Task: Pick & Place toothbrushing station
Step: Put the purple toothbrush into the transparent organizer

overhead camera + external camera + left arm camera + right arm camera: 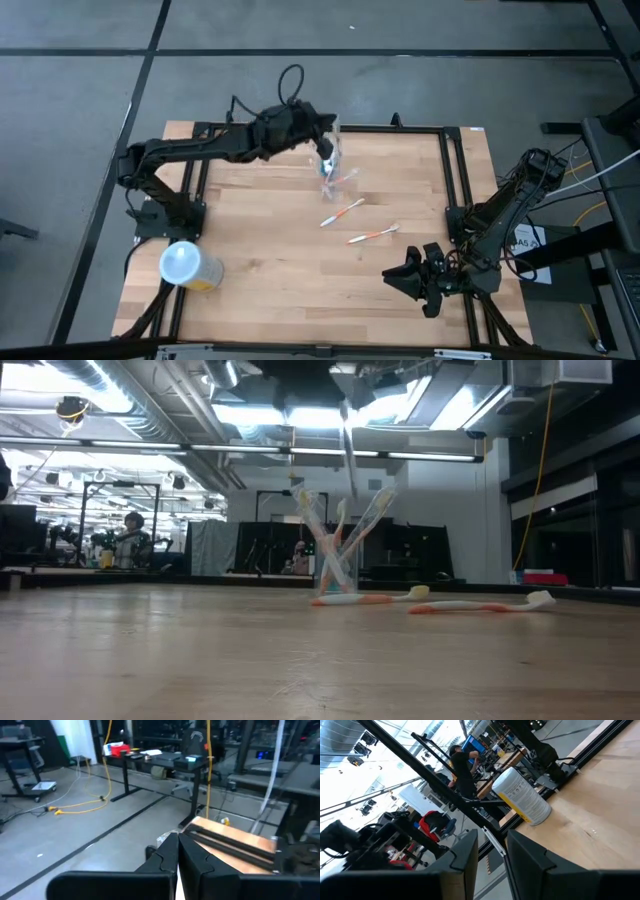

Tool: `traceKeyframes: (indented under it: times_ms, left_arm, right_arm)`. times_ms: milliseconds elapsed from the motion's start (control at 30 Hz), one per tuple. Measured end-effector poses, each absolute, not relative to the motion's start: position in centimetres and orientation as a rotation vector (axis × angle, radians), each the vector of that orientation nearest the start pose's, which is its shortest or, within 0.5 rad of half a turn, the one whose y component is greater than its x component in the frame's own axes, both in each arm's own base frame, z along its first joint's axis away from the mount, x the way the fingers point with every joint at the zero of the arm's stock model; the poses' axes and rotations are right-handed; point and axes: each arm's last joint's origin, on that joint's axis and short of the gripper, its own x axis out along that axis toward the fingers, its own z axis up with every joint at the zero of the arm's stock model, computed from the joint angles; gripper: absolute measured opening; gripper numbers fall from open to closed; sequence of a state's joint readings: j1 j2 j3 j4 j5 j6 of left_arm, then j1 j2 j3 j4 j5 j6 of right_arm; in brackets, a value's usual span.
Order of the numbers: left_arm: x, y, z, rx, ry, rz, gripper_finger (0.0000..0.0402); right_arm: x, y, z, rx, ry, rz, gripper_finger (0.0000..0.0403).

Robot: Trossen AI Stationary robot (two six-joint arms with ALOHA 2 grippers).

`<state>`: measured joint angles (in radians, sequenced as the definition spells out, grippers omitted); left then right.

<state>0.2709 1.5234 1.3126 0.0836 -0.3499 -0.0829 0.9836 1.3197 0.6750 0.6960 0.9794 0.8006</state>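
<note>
The toothbrushing station (337, 160) is a small clear cup at the far middle of the table, with several toothbrushes (335, 535) standing crossed in it. In the low view its bottom (335, 598) is at table level. My left gripper (325, 138) reaches over it from the left, shut high above it. Two more toothbrushes (342, 213) (372, 235) lie flat on the table nearer the front. My right gripper (400, 278) is open and empty near the front right. My left gripper is shut well above the cup's upper wall (335, 128). The fingers come from the table's left. The cup's bottom touches the table.
A white tub with a yellow band and a pale round lid (187, 266) stands at the front left and also shows in the right wrist view (522, 795). Black frame rails (452, 170) run along the table's sides. Bare wood lies at the table's middle and front.
</note>
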Motion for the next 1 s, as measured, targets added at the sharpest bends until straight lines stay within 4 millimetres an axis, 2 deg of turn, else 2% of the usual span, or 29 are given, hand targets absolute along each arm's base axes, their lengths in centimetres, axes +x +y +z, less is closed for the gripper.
traceKeyframes:
  times_ms: [167, 367, 700, 1000]
  left_arm:
    - [33.8, 13.0, 35.2, -0.117, 0.126, 0.637, 0.0002]
    - [34.3, 14.3, 33.9, -0.134, 0.159, 0.642, 0.0002]
    - [35.8, 14.9, 31.2, -0.156, 0.235, 0.638, 0.0002]
    - [35.7, 14.9, 30.4, -0.112, 0.314, 0.676, 0.0002]
  right_arm:
    - [17.0, 21.2, 26.4, 0.847, -0.026, 0.016, 0.0109]
    - [17.0, 21.2, 26.4, 0.848, -0.027, 0.016, 0.0109]
    - [16.9, 21.2, 26.5, 0.850, -0.027, 0.018, 0.0109]
    - [16.2, 21.6, 26.5, 0.876, -0.031, 0.007, 0.0109]
